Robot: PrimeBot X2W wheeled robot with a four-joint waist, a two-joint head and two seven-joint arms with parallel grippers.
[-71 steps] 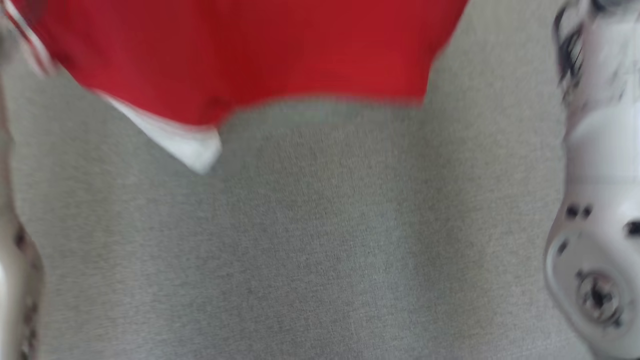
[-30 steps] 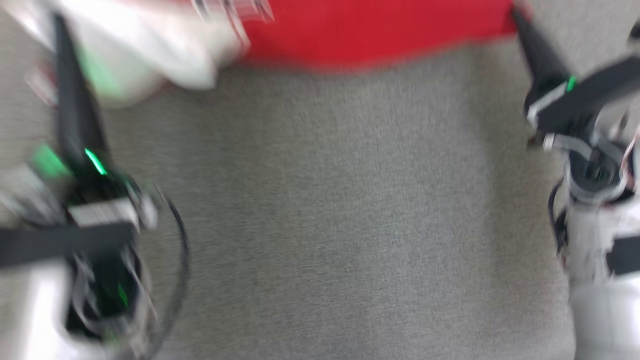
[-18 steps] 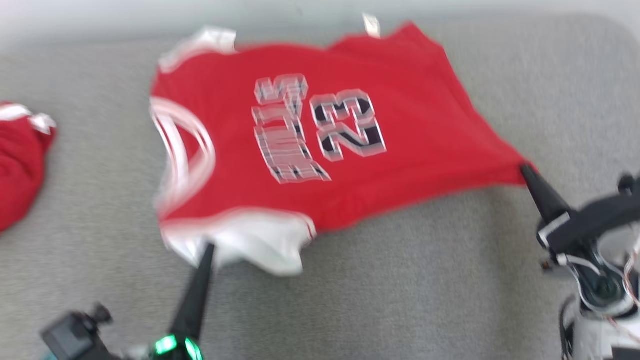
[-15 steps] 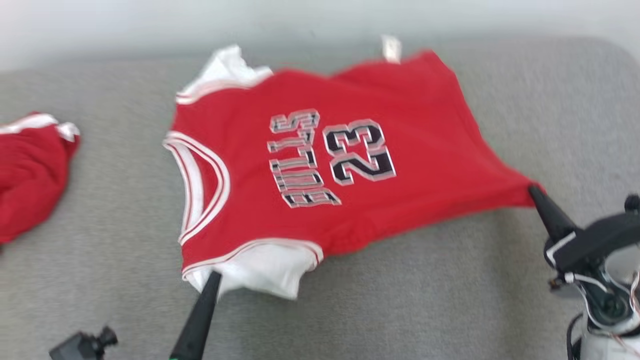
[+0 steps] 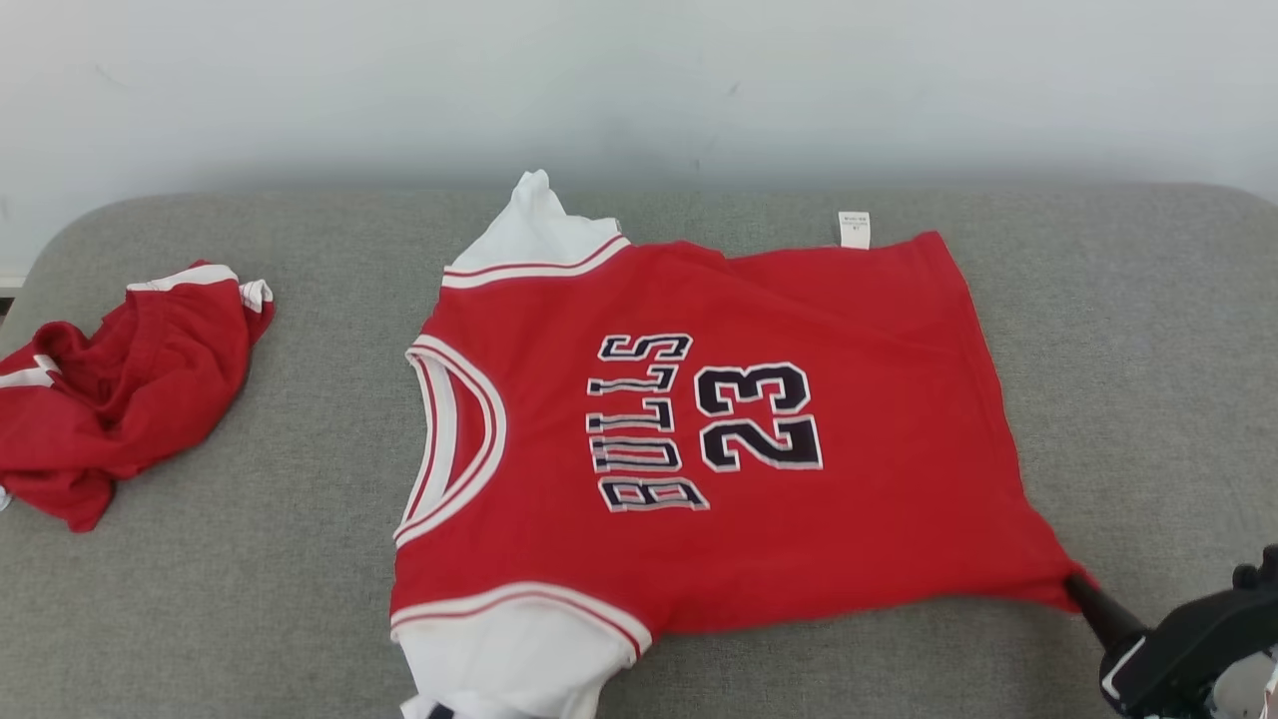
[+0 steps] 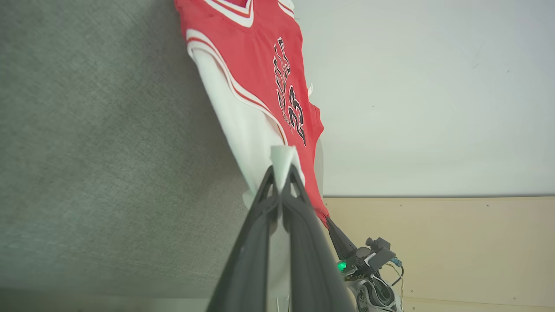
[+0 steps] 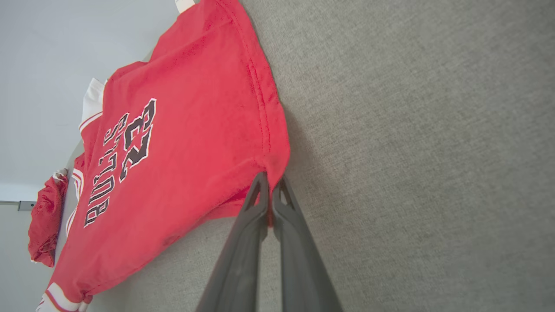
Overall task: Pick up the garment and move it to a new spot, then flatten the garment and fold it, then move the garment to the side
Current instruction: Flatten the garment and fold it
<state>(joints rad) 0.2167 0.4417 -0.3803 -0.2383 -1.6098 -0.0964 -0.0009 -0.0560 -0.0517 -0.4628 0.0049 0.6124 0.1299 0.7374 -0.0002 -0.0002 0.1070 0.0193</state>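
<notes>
The garment [image 5: 699, 439] is a red jersey with white sleeves, lettered BULLS 23, spread almost flat across the grey cushion, collar to the left. My right gripper [image 5: 1076, 584] is shut on its near right hem corner [image 7: 275, 167]. In the right wrist view that gripper [image 7: 271, 180] pinches red cloth. My left gripper [image 6: 281, 173] is shut on the near white sleeve [image 6: 247, 130], whose tip sticks up between the fingertips. The far sleeve [image 5: 529, 235] points toward the wall. The garment [image 6: 264, 73] also runs off into the left wrist view.
A second red garment [image 5: 120, 384] lies crumpled at the cushion's left end. The grey cushion [image 5: 1148, 379] ends at a pale wall behind. Bare cushion lies to the right of the jersey and along the near edge [image 5: 200, 619].
The head camera has swung up from a blurred close view to the whole cushion. The jersey has come down from hanging to lying spread, both grippers still gripping its near corners.
</notes>
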